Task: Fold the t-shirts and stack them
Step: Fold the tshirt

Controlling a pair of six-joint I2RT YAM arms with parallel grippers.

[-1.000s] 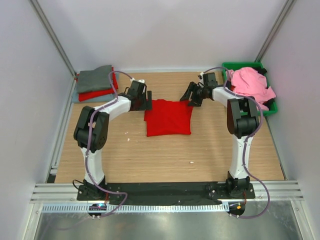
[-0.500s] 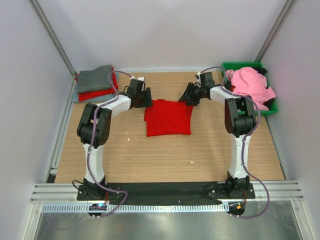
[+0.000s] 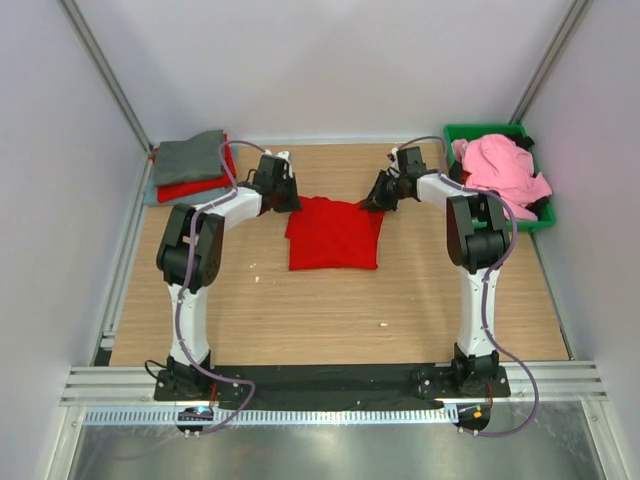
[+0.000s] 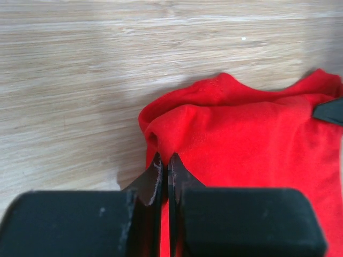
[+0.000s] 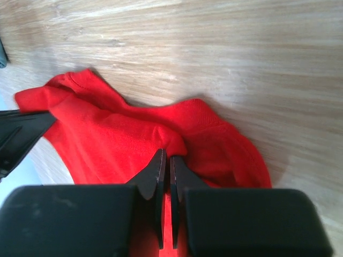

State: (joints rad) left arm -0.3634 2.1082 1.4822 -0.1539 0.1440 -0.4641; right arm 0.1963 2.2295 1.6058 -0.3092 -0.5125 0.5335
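Note:
A folded bright red t-shirt [image 3: 335,233] lies in the middle of the wooden table. My left gripper [image 3: 285,203] is shut on its far left corner; the left wrist view shows a pinch of the red t-shirt [image 4: 236,128] between the tips of the left gripper [image 4: 165,158]. At the far right corner my right gripper [image 3: 375,202] is shut on the cloth, and the right wrist view shows the red t-shirt [image 5: 107,134] bunched up at the right gripper [image 5: 166,155]. A stack of folded t-shirts [image 3: 190,165], grey on top with red below, sits at the far left.
A green bin [image 3: 530,215] at the far right holds a pink shirt [image 3: 505,170] and some dark cloth. White walls and metal posts close in the table on three sides. Bare wood [image 3: 330,310] runs between the red shirt and the arm bases.
Both grippers have closed on the far corners of the red t-shirt. Those corners are now held close to the table, and both arms have shifted a little inward.

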